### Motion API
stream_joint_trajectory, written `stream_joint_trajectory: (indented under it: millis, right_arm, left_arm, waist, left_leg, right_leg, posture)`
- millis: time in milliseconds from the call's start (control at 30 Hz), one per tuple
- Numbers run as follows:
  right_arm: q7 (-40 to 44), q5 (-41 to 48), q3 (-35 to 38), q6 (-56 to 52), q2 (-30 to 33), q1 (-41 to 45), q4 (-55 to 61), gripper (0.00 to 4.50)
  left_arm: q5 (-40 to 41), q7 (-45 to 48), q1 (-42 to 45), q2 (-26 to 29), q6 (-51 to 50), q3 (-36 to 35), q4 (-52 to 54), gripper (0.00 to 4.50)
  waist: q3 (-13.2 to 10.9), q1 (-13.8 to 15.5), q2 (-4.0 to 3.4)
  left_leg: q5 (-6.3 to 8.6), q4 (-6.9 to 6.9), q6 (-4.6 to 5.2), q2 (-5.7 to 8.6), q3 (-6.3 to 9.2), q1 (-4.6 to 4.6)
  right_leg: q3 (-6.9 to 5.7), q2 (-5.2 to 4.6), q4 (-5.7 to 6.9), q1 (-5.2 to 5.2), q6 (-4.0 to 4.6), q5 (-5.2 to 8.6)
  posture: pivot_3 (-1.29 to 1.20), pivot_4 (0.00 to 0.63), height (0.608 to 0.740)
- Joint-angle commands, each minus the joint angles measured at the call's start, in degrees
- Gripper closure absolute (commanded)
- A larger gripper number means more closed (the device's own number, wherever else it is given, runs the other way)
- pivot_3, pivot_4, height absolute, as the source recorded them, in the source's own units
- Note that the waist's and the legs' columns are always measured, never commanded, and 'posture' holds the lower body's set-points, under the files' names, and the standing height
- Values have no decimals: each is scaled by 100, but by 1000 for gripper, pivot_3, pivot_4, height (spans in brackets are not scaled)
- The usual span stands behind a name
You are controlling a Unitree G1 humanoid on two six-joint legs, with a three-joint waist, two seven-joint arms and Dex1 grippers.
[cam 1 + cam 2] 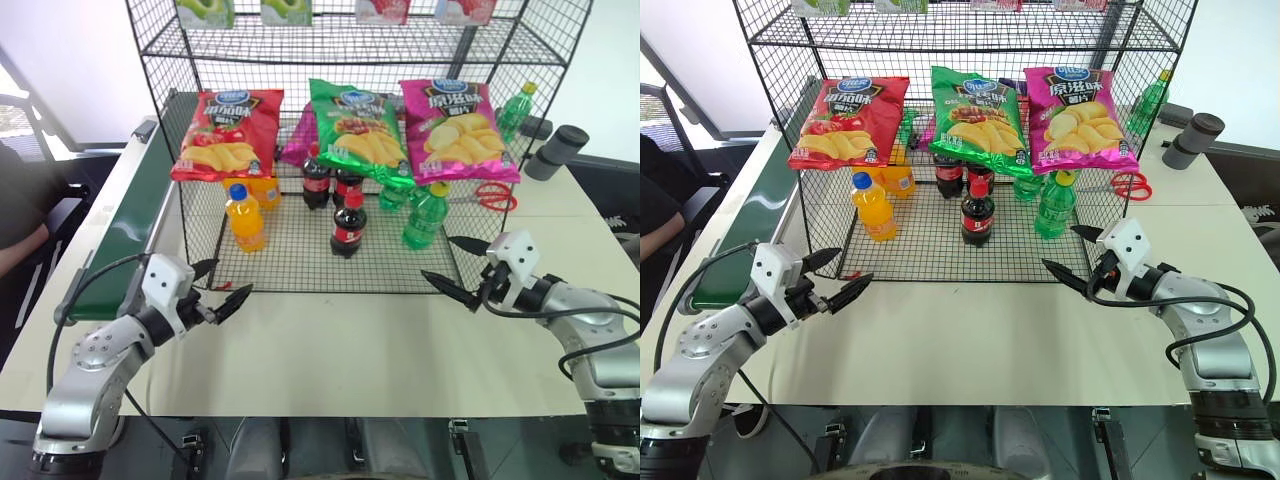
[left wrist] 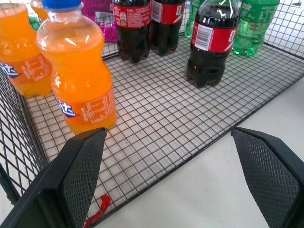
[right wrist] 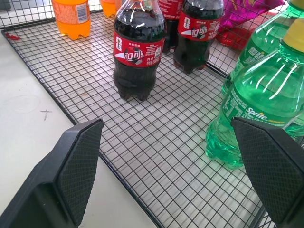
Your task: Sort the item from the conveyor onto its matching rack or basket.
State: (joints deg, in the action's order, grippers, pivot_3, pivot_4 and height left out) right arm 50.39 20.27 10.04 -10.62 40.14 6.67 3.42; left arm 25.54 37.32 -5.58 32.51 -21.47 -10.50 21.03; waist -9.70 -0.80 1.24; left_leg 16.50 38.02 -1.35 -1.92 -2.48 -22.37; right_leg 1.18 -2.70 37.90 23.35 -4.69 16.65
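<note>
Three cola bottles stand upright in the black wire rack's base basket (image 1: 300, 289). The front cola bottle (image 1: 348, 224) stands alone near the middle; the other two (image 1: 316, 180) are behind it. The dark green conveyor (image 1: 125, 225) runs along the table's left side. My left gripper (image 1: 231, 279) hovers open over the white table at the basket's front left corner, holding nothing. My right gripper (image 1: 438, 258) is open at the front right corner, fingers aimed into the basket. In the right wrist view the front cola bottle (image 3: 138, 52) is well beyond the fingertips.
Orange soda bottles (image 1: 245, 215) stand at the basket's left, green bottles (image 1: 428, 215) at its right. Red, green and pink chip bags (image 1: 358, 130) hang above. Red scissors (image 1: 492, 195) and a dark cylinder (image 1: 558, 150) lie right of the rack. A person's arm (image 1: 15, 250) is far left.
</note>
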Motion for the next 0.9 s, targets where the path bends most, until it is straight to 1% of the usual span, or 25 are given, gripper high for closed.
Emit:
stream_joint_trajectory:
  millis: [33,500,900]
  right_arm:
    - [25,0,113,141,53,109,9,29]
    - [-226,-74,-85,-176,-29,331,313,29]
    - [-174,-169,-141,140,-63,362,-94,29]
  left_arm:
    - [31,19,-1,25,150,-180,171,0]
    - [-94,-140,50,41,125,-165,111,0]
    - [-215,-230,61,-41,172,-135,62,0]
  waist:
    - [0,4,0]
    - [0,5,0]
    - [0,4,0]
  left_leg:
    - [0,0,0,0,0,0]
    - [0,1,0,0,0,0]
    - [0,1,0,0,0,0]
  right_leg:
    - [0,0,0,0,0,0]
    - [0,0,1,0,0,0]
    - [0,0,1,0,0,0]
  posture:
    - [0,150,734]
    - [0,150,734]
    - [0,150,734]
